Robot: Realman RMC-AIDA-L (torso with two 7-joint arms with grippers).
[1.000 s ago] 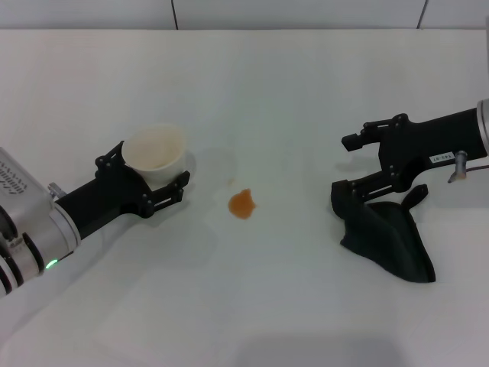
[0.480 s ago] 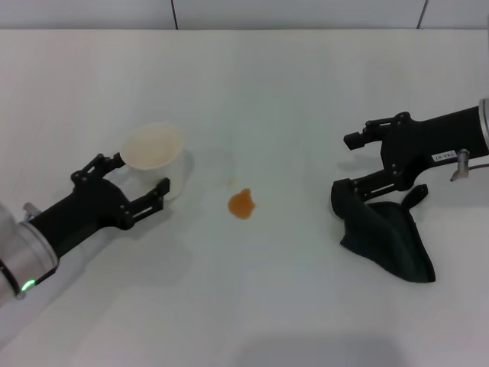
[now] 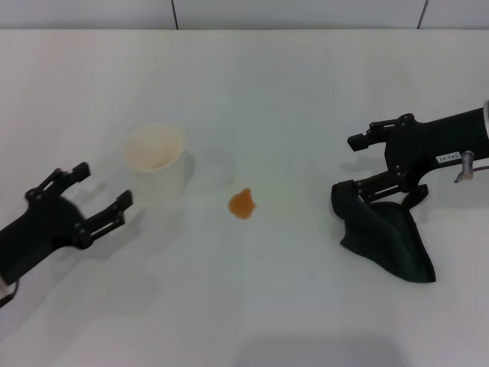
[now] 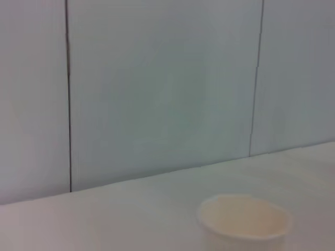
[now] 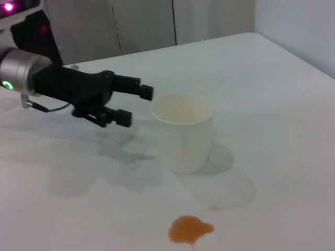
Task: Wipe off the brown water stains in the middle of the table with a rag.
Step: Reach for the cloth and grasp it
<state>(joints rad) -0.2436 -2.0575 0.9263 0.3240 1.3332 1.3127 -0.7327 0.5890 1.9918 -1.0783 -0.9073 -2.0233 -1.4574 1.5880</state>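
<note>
White table (image 3: 275, 92) surface, viewed from the head camera. Nearest, at the left edge, the left gripper (image 3: 80, 202) hovers released, its 2 fingers spread, apart from the white cup (image 3: 155, 157). Mid-table, 1 brown water stain (image 3: 242, 203) lies just right of the cup. At right, the right gripper (image 3: 353, 164) hangs with jaws spread above the dark rag's (image 3: 386, 237) far corner; whether it touches cannot be told.

— What's on the counter (image 3: 275, 92)?
— I see a plain white top with a white cup (image 3: 156, 159) standing left of centre, a small brown stain (image 3: 242, 203) near the middle just right of it, and a dark rag (image 3: 386, 237) lying crumpled well off to the right.
</note>
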